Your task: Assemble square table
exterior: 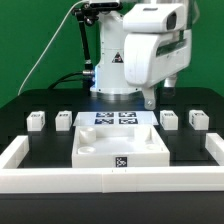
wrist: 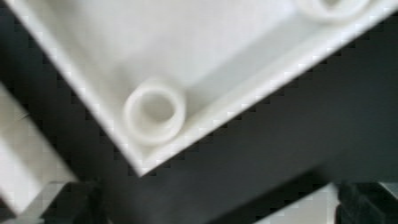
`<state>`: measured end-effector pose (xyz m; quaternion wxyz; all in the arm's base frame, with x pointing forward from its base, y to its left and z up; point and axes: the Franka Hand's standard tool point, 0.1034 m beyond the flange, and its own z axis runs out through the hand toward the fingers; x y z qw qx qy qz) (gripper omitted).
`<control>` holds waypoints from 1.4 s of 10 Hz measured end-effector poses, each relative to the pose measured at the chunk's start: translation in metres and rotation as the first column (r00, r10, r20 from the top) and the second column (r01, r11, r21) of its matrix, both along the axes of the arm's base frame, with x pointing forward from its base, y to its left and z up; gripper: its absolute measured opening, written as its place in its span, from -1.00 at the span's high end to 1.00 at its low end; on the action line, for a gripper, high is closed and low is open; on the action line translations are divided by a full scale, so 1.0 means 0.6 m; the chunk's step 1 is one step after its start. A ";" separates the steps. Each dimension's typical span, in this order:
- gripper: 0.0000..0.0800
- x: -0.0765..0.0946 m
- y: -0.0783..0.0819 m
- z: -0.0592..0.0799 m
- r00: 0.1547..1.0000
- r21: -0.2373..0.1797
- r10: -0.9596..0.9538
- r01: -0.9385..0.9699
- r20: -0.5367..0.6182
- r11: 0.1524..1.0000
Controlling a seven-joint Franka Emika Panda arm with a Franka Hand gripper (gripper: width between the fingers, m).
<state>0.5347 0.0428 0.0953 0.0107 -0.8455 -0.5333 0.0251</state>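
From my station I see the square table top (exterior: pixel 120 148) lying flat and rim up on the black worktop (exterior: pixel 50 140), just in front of the marker board (exterior: pixel 112 118) and inside the low white wall (exterior: pixel 110 182). The four legs lie loose in a row on either side of the board, apart from the top: the first leg (exterior: pixel 37 120) and second leg (exterior: pixel 65 120) on the exterior view's left, the third leg (exterior: pixel 169 119) and fourth leg (exterior: pixel 197 119) on its right. The gripper (exterior: pixel 150 100) hangs between the board and the third leg, holding nothing. In the wrist view one corner of the top fills the picture, with a round socket (wrist: pixel 155 108) just inside it. The gripper's fingers show only as blurred dark shapes standing apart, with nothing clamped between them
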 end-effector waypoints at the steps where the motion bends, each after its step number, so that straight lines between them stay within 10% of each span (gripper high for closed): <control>1: -0.63 -0.012 -0.006 -0.009 0.998 0.003 0.065 -0.065 -0.015 0.998; 14: -0.63 -0.075 -0.062 -0.052 0.907 -0.010 0.418 -0.418 0.051 0.908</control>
